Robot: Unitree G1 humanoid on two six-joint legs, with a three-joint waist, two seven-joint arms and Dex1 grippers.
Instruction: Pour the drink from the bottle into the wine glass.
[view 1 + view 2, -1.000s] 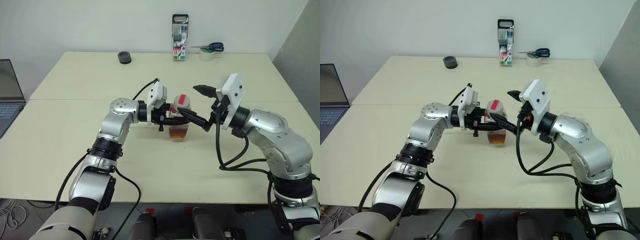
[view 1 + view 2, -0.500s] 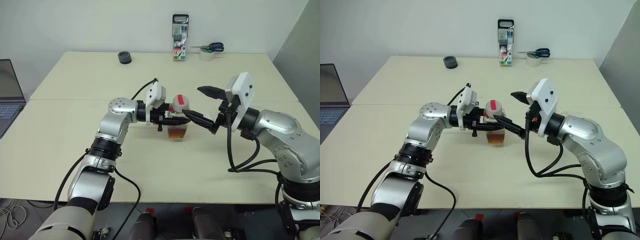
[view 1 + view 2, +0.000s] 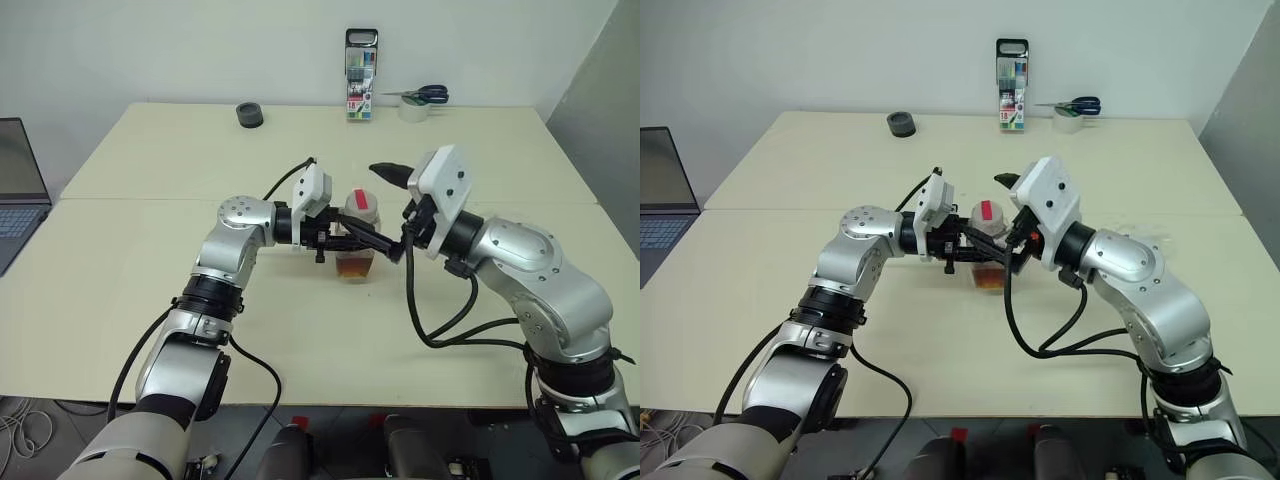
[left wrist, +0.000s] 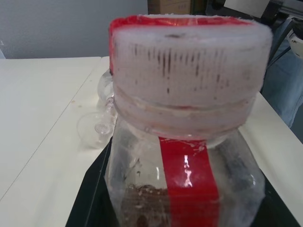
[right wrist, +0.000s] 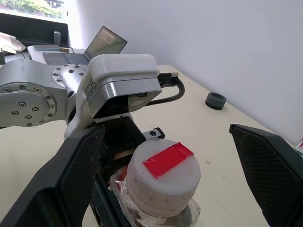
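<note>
Between the wide-spread right pincer (image 5: 163, 175): capped bottle (image 3: 357, 240), clamped by the left pincer (image 3: 335, 238) well above the tabletop (image 3: 150, 290), steadied probably for uncapping; glass (image 4: 97, 125) just beyond.

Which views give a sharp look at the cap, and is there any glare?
Right wrist view: cap crisp between the open right gripper. Left wrist view: bottle looms close, glare on its red label, wine glass behind soft.
</note>
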